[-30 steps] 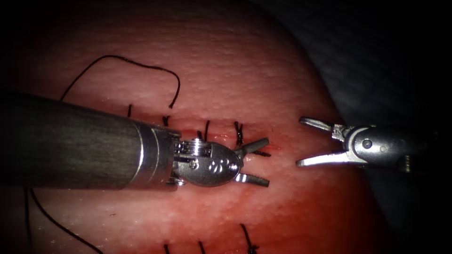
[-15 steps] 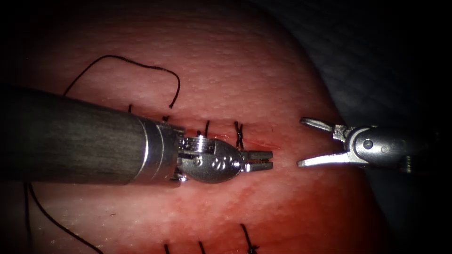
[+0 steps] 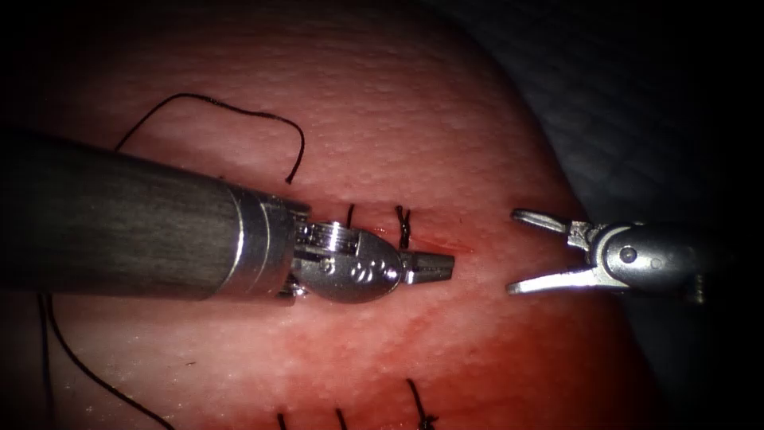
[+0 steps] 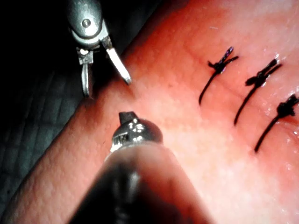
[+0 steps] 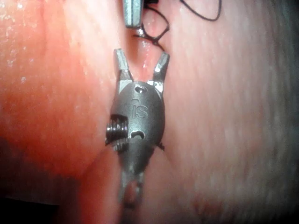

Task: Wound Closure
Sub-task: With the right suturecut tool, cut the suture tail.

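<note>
My left tool [image 3: 446, 265] lies over the tissue [image 3: 414, 119] with its jaws shut and nothing seen between them, its tip at the right end of the cut [image 3: 442, 244]. The tip also appears in the left wrist view [image 4: 126, 115] and the right wrist view [image 5: 132, 16]. The right tool [image 3: 513, 251] hangs just right of the cut with its jaws open and holds nothing; it is seen again [image 4: 106, 87] and from close up [image 5: 141, 57]. Tied stitches [image 3: 403, 226] cross the cut beside the left tool. A loose black thread [image 3: 231, 107] curves over the tissue at the upper left.
A second row of stitches [image 3: 418, 404] runs along the tissue's near edge, with knots [image 4: 260, 77] seen close up. Red fluid [image 3: 477, 342] stains the tissue around and below the cut. Dark cloth [image 3: 637, 95] lies beyond the tissue's right edge. Another thread strand [image 3: 87, 374] trails at the lower left.
The left tool's jaws went from open to shut, and its tip moved slightly up and left. The right tool drifted slightly right and down, still open.
</note>
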